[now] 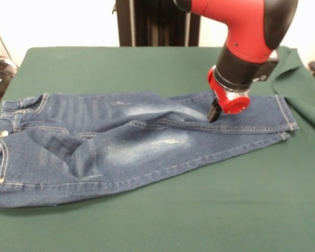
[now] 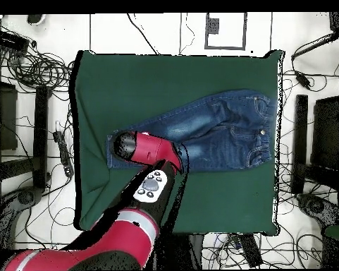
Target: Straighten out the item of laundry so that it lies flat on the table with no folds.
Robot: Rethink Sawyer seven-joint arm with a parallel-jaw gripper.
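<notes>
The item of laundry (image 1: 121, 147), a small pair of blue jeans with faded thighs, lies across the green table (image 1: 163, 215). Its waist is at the left edge and its cuffs (image 1: 286, 119) at the right. One leg lies partly over the other, and creases bunch near the seat (image 1: 79, 149). My gripper (image 1: 214, 113) hangs from the red arm with its black tips together, touching the denim on the far leg near the cuffs. Whether cloth is pinched does not show. In the overhead view the arm's head (image 2: 140, 147) covers the gripper over the cuff end of the jeans (image 2: 221, 130).
The table cloth (image 1: 299, 89) is rumpled and folded over at the far right corner. Cables and black stands (image 2: 38, 106) surround the table (image 2: 130, 77) on the floor.
</notes>
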